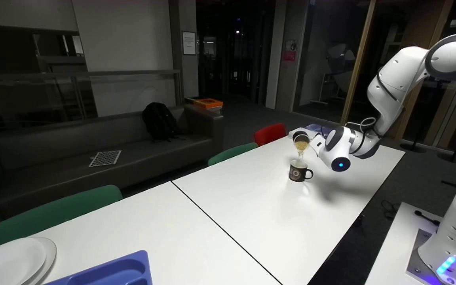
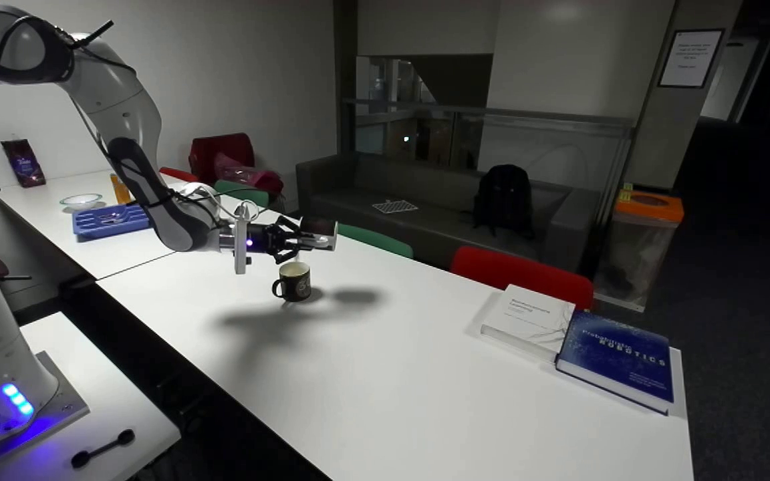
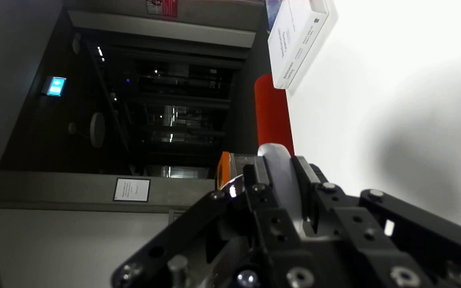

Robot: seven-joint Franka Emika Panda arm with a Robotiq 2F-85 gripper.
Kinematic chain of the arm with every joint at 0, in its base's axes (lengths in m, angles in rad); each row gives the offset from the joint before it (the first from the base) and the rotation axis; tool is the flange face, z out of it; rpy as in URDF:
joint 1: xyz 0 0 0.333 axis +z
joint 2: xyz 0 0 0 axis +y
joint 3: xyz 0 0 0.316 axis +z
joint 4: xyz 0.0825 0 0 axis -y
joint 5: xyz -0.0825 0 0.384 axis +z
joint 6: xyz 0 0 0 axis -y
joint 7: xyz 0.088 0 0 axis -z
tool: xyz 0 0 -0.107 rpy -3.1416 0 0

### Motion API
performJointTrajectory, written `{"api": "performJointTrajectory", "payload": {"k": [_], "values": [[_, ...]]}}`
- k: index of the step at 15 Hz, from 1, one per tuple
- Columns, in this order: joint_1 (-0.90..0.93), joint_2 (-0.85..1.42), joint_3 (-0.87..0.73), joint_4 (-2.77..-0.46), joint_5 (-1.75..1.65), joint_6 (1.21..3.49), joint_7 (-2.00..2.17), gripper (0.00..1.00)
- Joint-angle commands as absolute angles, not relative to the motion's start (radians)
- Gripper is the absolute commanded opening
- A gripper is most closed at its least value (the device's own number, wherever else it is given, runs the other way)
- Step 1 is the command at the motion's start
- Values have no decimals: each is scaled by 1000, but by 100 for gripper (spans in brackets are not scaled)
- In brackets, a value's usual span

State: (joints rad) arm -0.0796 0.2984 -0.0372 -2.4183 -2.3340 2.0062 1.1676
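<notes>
Wrist view, fingers (image 3: 261, 173) clamped on handle (image 3: 280, 176), in an exterior view, cup (image 1: 301, 138), axis slanted, mouth toward mug (image 1: 298, 173)

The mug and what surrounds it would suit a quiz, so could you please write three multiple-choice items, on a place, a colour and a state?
1. On what does the mug stand?
A) the sofa; B) the table; C) the floor
2. What colour is the tray?
A) blue; B) red; C) yellow
3. How is the held container?
A) upright; B) lying flat; C) tilted, spilling bits

1 B: its base rests there in both exterior views.
2 A: it shows blue in both exterior views.
3 C: bits fall from it toward the mug in an exterior view; the tool grips its handle.
</notes>
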Motion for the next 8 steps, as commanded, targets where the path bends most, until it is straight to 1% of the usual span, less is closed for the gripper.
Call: {"api": "performJointTrajectory", "payload": {"k": [1, 8], "values": [[-84, 231, -26, -2456, -2359, 1956, 1150, 5], [-83, 229, -26, -2460, -2362, 1951, 1149, 5]]}}
